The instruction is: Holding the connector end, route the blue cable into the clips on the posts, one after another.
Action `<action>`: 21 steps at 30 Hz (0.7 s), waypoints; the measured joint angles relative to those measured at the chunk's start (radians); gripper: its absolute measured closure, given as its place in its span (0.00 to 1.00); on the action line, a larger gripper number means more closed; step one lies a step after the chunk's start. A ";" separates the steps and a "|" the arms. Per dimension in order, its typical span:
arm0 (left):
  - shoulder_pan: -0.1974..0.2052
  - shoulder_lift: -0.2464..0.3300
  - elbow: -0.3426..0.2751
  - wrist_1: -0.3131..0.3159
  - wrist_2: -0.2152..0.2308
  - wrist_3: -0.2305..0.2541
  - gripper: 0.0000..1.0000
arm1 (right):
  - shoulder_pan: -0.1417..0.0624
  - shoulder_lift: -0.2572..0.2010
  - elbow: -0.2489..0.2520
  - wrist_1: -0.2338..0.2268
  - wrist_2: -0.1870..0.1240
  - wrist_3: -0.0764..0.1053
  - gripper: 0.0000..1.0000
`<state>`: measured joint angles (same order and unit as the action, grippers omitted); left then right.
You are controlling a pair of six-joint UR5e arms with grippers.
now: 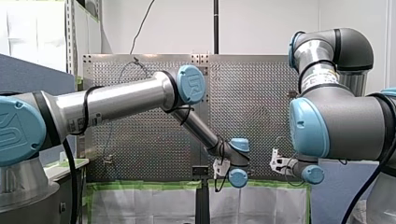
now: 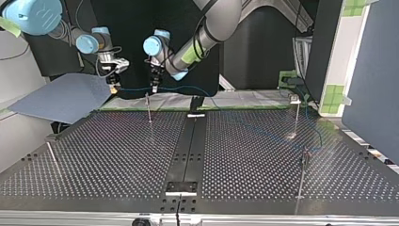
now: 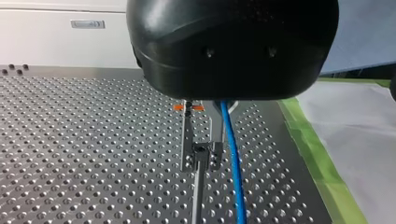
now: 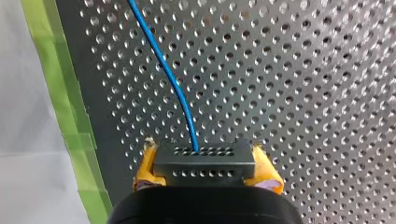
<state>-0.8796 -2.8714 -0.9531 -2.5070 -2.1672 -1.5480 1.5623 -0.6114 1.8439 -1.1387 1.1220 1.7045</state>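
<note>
Looks roughly midway through the routing. Seems to have carried the blue cable past the two posts at the top view's right, a far post and a nearer post, though too thin there to confirm as seated in their clips. Has a middle post in hand beneath the left end effector, with the cable passing just above its tip and not yet in its clip. Has a last post, at that view's left, untouched and well apart from the cable. Shows, in the right wrist view, the right end effector clamping its yellow pads on both sides of the black connector, a flat block with rows of small holes. Shows, in the left wrist view, metal fingers parted a little, straddling the clip, gripping nothing, with the cable just beside one finger. Reads as a thin, smooth, bright blue line, nearly level between the two end effectors above the perforated desk.
</note>
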 joint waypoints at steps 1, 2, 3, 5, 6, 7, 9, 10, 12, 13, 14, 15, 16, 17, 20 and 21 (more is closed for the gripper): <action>0.001 0.000 0.003 -0.001 0.007 -0.007 1.00 | 0.000 0.000 -0.003 0.003 0.003 0.001 1.00; 0.003 0.000 0.005 -0.002 0.018 -0.018 1.00 | 0.000 0.000 -0.006 0.006 0.004 0.002 1.00; 0.004 0.000 0.006 -0.002 0.026 -0.026 1.00 | 0.000 0.000 -0.009 0.007 0.005 0.002 1.00; 0.007 0.000 0.009 -0.003 0.039 -0.042 1.00 | 0.000 0.000 -0.011 0.009 0.003 0.003 1.00; 0.009 0.000 0.011 -0.003 0.045 -0.052 1.00 | 0.000 0.000 -0.012 0.009 0.001 0.003 1.00; 0.010 0.000 0.012 -0.003 0.047 -0.059 1.00 | 0.000 0.000 -0.013 0.009 -0.001 0.003 1.00; 0.011 -0.001 0.015 -0.004 0.051 -0.071 1.00 | 0.000 0.000 -0.016 0.009 -0.003 0.004 1.00; 0.012 -0.001 0.015 -0.005 0.053 -0.075 1.00 | 0.000 0.000 -0.019 0.010 -0.004 0.005 1.00; 0.015 -0.001 0.016 -0.005 0.056 -0.081 1.00 | -0.001 0.000 -0.025 0.014 -0.006 0.006 1.00; 0.016 -0.001 0.016 -0.005 0.058 -0.083 1.00 | -0.001 0.000 -0.030 0.018 -0.006 0.007 1.00; 0.018 -0.001 0.017 -0.005 0.060 -0.087 1.00 | -0.001 0.001 -0.033 0.021 -0.007 0.008 1.00; 0.020 -0.001 0.020 -0.005 0.062 -0.091 1.00 | 0.000 0.001 -0.036 0.024 -0.008 0.008 1.00; 0.021 -0.001 0.023 -0.005 0.063 -0.094 1.00 | 0.000 0.001 -0.038 0.026 -0.009 0.009 1.00; 0.023 -0.002 0.025 -0.004 0.064 -0.096 1.00 | 0.000 0.001 -0.041 0.028 -0.010 0.009 1.00; 0.024 -0.016 0.043 -0.011 0.067 -0.101 1.00 | 0.001 0.001 -0.045 0.031 -0.012 0.009 1.00; 0.024 -0.022 0.049 -0.016 0.067 -0.101 1.00 | 0.002 0.001 -0.046 0.031 -0.012 0.010 1.00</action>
<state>-0.8556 -2.8932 -0.9037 -2.5226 -2.0999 -1.6494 1.5643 -0.6103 1.7974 -1.1072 1.1097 1.7142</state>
